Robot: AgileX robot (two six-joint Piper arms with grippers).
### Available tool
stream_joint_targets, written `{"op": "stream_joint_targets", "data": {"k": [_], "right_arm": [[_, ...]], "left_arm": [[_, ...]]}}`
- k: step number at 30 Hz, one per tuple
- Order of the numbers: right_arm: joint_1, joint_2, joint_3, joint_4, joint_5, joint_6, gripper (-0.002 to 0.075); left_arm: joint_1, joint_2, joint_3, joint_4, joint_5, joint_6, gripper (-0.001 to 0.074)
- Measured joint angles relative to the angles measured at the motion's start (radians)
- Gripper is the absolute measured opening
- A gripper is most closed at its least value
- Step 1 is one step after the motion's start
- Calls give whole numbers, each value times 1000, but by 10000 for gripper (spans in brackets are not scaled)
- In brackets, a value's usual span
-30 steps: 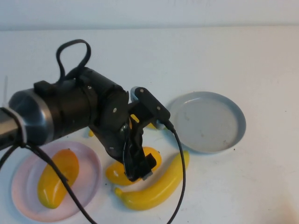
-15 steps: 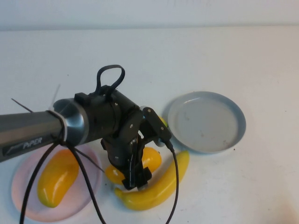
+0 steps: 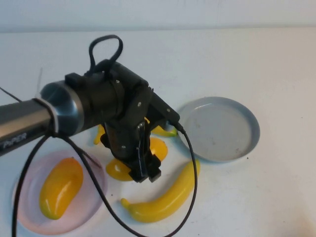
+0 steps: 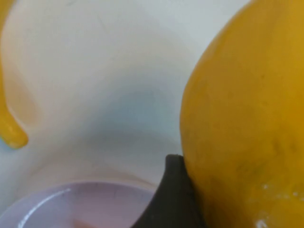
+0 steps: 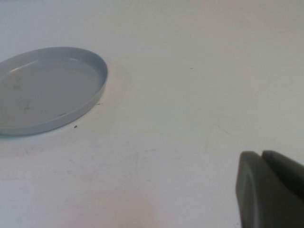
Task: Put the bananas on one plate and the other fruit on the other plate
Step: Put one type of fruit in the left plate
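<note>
High view takes in the whole white table, which neither wrist camera does. Largest on it is the left arm, reaching in from the left with its left gripper pointing down over one mango-like fruit in the middle of the table, between the two plates. The fingers straddle this fruit, but whether they grip it cannot be told from above. Left wrist view fills that gap in part: the fruit bulks large against one dark finger, touching it, with the pink plate's rim and a banana tip beyond.

Two plates: the grey-blue plate to the right holds nothing; the pale pink plate at lower left carries the second mango-like fruit.

Two bananas: one banana lies on the table near the front, just beside the gripper; the other banana peeks out behind the arm, close to the grey-blue plate.

Right wrist view alone shows the right gripper, its fingers pressed together, low over bare table, well apart from the grey-blue plate.
</note>
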Motion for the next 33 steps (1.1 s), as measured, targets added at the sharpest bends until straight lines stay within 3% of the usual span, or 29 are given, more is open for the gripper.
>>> {"op": "stream_joint_targets", "data": {"k": [5, 12, 25, 33], "right_arm": [[0, 0, 0, 0, 0, 0, -17], [0, 0, 0, 0, 0, 0, -17], [0, 0, 0, 0, 0, 0, -17], [0, 0, 0, 0, 0, 0, -17]], "left_arm": [[0, -114, 29, -2, 39, -100, 519], [0, -279, 204, -5, -14, -236, 519], [2, -290, 396, 95, -126, -449, 519], [83, -290, 396, 102, -130, -468, 519]]}}
